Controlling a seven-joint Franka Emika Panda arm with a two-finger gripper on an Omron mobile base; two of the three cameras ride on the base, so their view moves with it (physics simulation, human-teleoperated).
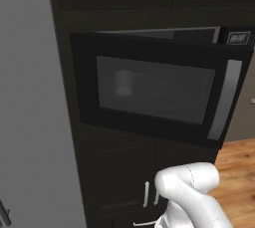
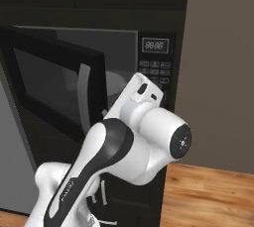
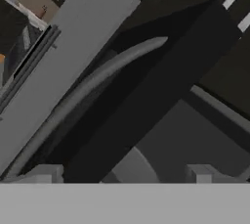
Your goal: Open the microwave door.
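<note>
Microwave door (image 1: 155, 94): ajar, its silver handle (image 3: 93, 93) just ahead of the end effector (image 3: 122, 174).
End effector: fingers apart, gripping nothing.

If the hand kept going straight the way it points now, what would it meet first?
Probably the free edge of the microwave door, which crosses the hand view just ahead of the hand; the grey cavity lies behind it. Depth is unclear, so it might slip past inside.

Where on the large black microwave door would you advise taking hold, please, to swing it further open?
I would grip the vertical silver bar handle near its middle, on the free edge of the black microwave door with the grey window. The door already stands ajar, so the hand can come from the front, fingers either side of the bar, and pull outward.
</note>
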